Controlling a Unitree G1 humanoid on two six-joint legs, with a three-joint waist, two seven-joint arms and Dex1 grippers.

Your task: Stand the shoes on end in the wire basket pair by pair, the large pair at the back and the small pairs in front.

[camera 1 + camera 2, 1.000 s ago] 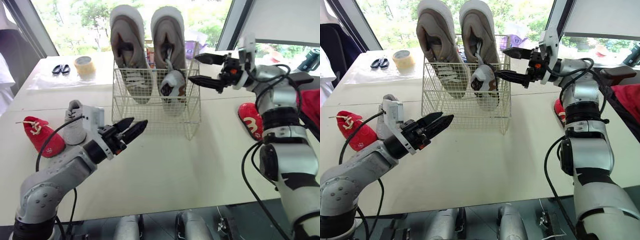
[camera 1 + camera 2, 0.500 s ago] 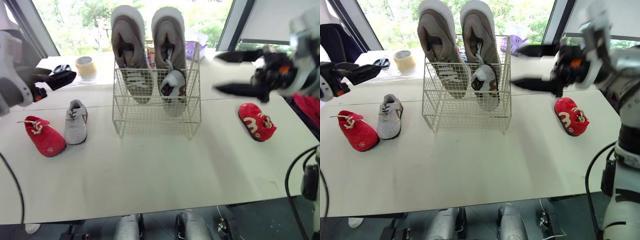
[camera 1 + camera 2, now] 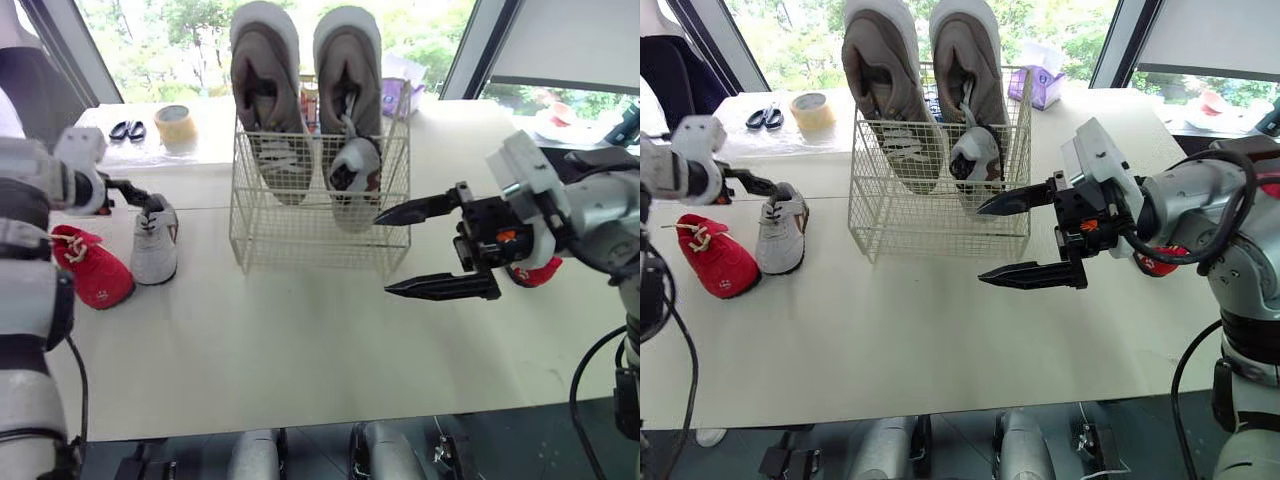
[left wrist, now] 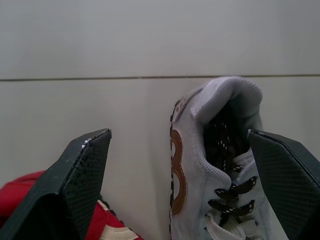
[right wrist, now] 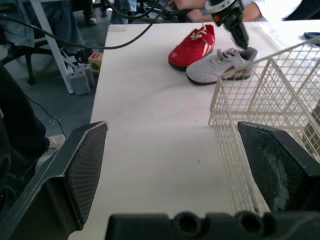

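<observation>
Straddling grey shoe (image 4: 210,165) heel on counter (image 3: 300,340): left fingers (image 4: 80,185), spread, red shoe (image 3: 90,275) just beside. Right fingers (image 3: 440,287) spread and empty, near basket (image 3: 320,225) front; large pair (image 3: 265,80) upright inside.

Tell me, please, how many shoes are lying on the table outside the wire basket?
3: the grey shoe and the left red shoe side by side on the left, and the right red shoe, partly hidden behind the right hand.

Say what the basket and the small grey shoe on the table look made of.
The basket: thin metal wire, likely welded, with a cream coating; open square grid you can see through. The grey shoe: soft textured upper, probably knit or mesh fabric, with bronze side trim, padded collar and dark woven laces.
</observation>
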